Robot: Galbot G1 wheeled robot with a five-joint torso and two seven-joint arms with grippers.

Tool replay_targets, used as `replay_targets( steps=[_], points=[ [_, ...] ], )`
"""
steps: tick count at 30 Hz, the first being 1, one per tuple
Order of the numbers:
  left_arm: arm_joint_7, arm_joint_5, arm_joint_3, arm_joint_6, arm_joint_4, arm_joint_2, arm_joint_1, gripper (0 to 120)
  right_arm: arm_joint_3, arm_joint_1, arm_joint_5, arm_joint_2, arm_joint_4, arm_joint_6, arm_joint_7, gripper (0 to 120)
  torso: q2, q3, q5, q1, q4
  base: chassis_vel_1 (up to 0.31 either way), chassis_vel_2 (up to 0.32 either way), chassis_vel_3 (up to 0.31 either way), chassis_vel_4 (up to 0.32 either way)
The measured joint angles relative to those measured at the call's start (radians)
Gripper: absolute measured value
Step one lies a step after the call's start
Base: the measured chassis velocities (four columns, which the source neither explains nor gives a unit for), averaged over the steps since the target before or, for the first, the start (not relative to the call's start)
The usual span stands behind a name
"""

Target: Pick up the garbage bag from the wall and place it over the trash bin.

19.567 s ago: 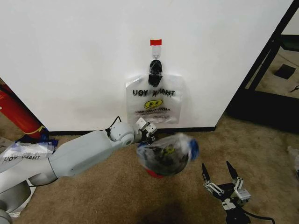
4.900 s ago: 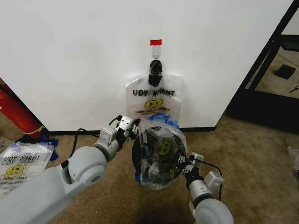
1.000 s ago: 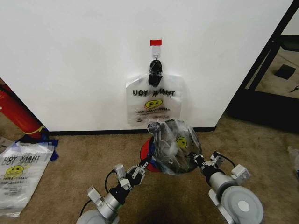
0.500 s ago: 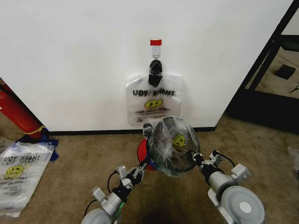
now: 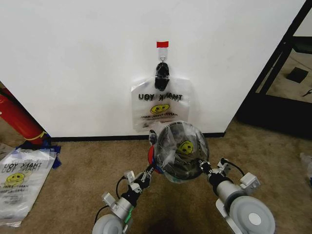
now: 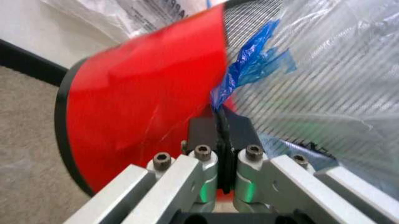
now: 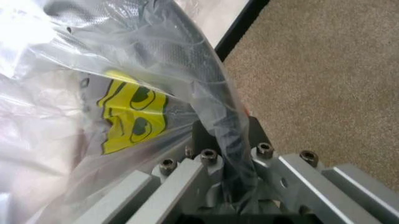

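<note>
White wall (image 5: 73,63) fills the back, with brown carpet (image 5: 73,165) below it. One more bag (image 5: 160,108) hangs on the black hook (image 5: 162,73) under the red tape (image 5: 162,44). Spare bags (image 5: 22,180) lie on the floor to the left.

In front, the trash bin (image 5: 181,152) looks tipped up off the floor between both arms. The garbage bag (image 5: 187,161) is pulled over its open top. The left gripper (image 5: 145,177) pinches a blue bit of bag by the red base (image 6: 143,93). The right gripper (image 5: 204,168) pinches the bag and rim.

The bag looks mostly on. Setting the bin down and letting go seem left.
</note>
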Motion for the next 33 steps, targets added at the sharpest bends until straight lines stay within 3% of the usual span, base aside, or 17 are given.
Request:
replay_targets(
  steps=[6, 19, 33],
  points=[
    [-0.008, 0.026, -0.023, 0.001, -0.015, 0.018, 0.018, 1, -0.009, 0.005, -0.02, 0.004, -0.007, 0.006, -0.006, 0, 0.0, 0.0, -0.0001, 0.0, 0.0, 0.0, 0.0, 0.0, 0.0],
    [-0.029, 0.113, -0.145, -0.018, -0.053, 0.126, 0.088, 49, -0.013, 0.017, -0.05, 0.01, -0.037, 0.019, -0.024, 0, 0.0, 0.0, 0.0, 0.0, 0.0, 0.0, 0.0, 0.0, 0.0],
    [-0.008, 0.128, -0.114, -0.029, -0.056, 0.102, 0.1, 98, -0.019, 0.012, -0.055, 0.013, -0.028, 0.023, -0.027, 0, 0.0, 0.0, -0.0001, 0.0, -0.0001, 0.0, 0.0, 0.0, 0.0]
  ],
)
